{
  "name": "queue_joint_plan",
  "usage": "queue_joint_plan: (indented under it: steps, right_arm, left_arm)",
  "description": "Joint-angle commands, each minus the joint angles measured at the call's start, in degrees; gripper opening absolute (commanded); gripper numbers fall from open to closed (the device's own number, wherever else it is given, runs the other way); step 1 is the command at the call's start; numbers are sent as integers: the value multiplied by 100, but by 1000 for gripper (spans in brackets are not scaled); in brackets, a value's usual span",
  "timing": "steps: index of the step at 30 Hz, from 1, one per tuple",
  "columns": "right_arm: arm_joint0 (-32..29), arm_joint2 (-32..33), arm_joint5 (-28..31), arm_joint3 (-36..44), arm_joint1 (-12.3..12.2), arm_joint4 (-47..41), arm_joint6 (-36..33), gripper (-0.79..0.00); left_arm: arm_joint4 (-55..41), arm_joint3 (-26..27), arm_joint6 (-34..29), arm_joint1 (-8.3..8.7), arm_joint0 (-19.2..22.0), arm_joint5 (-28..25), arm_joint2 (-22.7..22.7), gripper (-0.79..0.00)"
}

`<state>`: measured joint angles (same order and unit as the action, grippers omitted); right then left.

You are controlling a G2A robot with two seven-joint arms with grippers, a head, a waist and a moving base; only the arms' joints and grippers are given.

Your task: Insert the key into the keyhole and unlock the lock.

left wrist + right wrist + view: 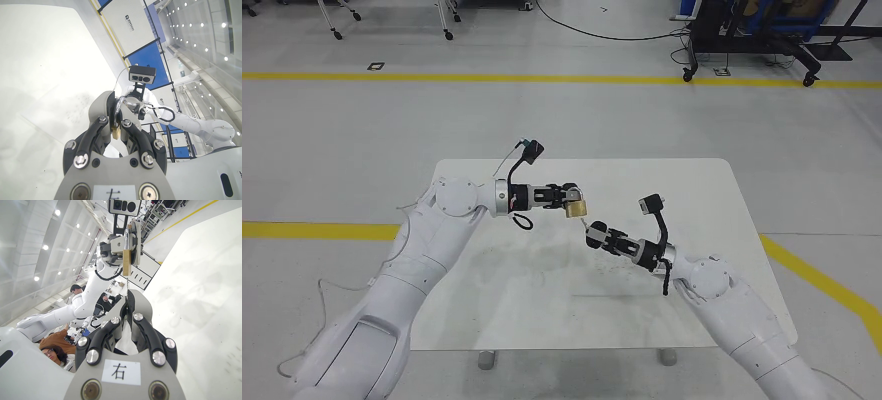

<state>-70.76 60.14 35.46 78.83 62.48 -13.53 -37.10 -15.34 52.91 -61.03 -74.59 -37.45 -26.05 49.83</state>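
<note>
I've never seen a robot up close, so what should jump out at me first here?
A small brass padlock hangs above the white table, pinched by its shackle in the left claw. Facing it, the right claw holds a thin key, tip aimed at the lock's underside, apparently not yet in.

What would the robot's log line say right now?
left gripper: shut on lock | right gripper: shut on key | key tip: just below lock, apparently not yet inserted

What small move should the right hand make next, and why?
Probably ease the right hand straight forward: its key points at the bottom of the padlock, tip just short of the brass, and the left hand grips the shackle.
</note>
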Motion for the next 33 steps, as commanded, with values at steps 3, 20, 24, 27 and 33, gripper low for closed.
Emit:
queue_joint_plan:
  steps: [3, 20, 24, 27, 33]
  right_arm:
    - [19, -59, -32, 30, 31, 69, 86, -785]
    - [131, -239, 244, -189, 214, 134, 767, -785]
    - [155, -237, 185, -183, 233, 161, 761, -785]
    - [178, -235, 164, -195, 250, 142, 759, -785]
    - [227, -232, 121, -271, 285, 95, 764, -785]
  left_arm:
    - [48, 67, 128, 6, -53, 18, 33, -785]
    - [-66, 263, 846, 9, -368, 38, 274, -785]
    - [-28, 279, 820, 4, -369, 34, 274, -785]
    - [-7, 282, 802, 0, -369, 21, 279, -785]
    - [33, 291, 761, -7, -369, -4, 284, -785]
